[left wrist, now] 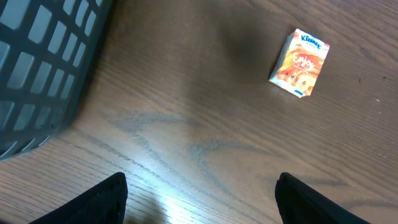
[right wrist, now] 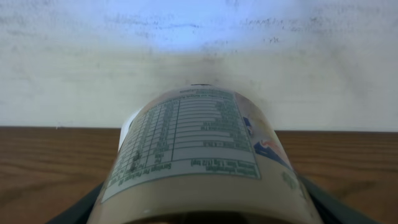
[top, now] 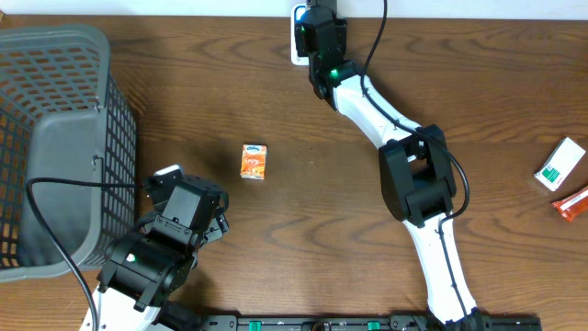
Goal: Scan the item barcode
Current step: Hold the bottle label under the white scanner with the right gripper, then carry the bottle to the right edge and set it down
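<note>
One wooden table fills the overhead view. On its left end stands one grey mesh basket, the biggest thing on it.

There are two arms. The right arm stretches from the near edge to the far edge at the top middle. The left arm is folded at the near left, just beside the basket.

There is one bottle, and it is at that far edge of the table in the right gripper. The claw is pinching it, with a dark finger showing on each side of its body. Its long axis runs straight away from the wrist camera, with the far end pointing at the white wall. The side with the printed nutrition table faces up toward the camera. From overhead the claw hides the bottle. One white shape sits just beside the claw, and I cannot tell what it is.

The left gripper hangs over bare wood, spread wide and holding nothing.

At the right end lies one white-and-green box. Near it is one red packet, cut off by the edge of the picture. One small orange tissue pack lies flat mid-table, well apart from both claws.
</note>
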